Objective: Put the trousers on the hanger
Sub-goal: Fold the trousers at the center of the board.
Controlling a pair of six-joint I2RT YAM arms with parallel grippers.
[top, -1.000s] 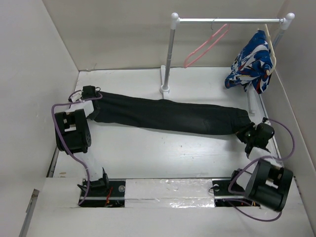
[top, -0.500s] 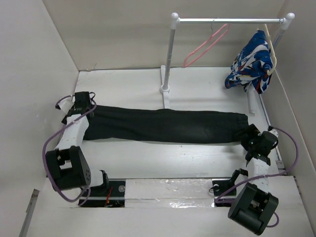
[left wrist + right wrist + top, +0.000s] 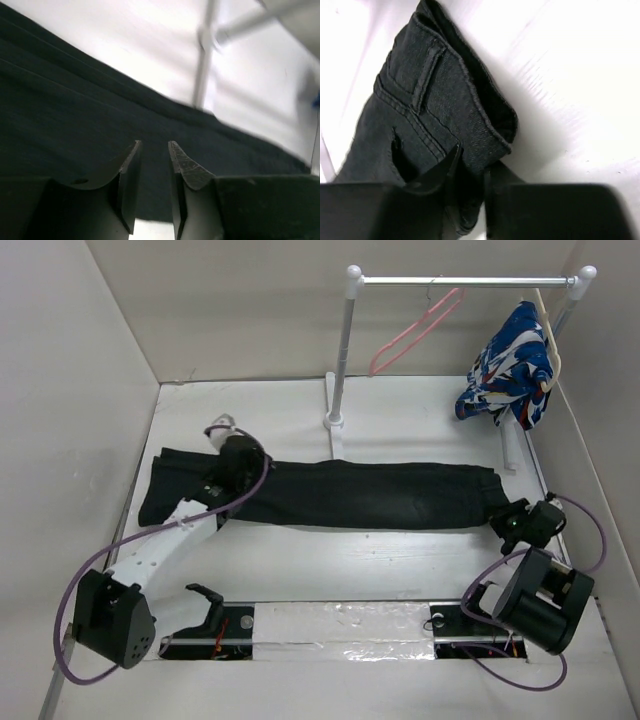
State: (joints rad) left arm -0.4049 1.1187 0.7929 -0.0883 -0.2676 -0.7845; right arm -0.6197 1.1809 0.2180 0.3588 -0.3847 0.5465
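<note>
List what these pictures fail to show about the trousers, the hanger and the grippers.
- Top view: the left gripper covers the trousers beneath it; touching or hovering is unclear.
- Top view: the hanger has a hook too thin to trace on the rail.
- Left wrist view: blur smears the rack post.
- Right wrist view: the right gripper hides the waist corner; no buttons show.

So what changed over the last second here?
The left gripper let go of the leg end of the trousers and moved right along them; it now hovers over the legs, jaws slightly apart. The right gripper opened and has just closed again on the waistband; the hanger hangs as before.
</note>
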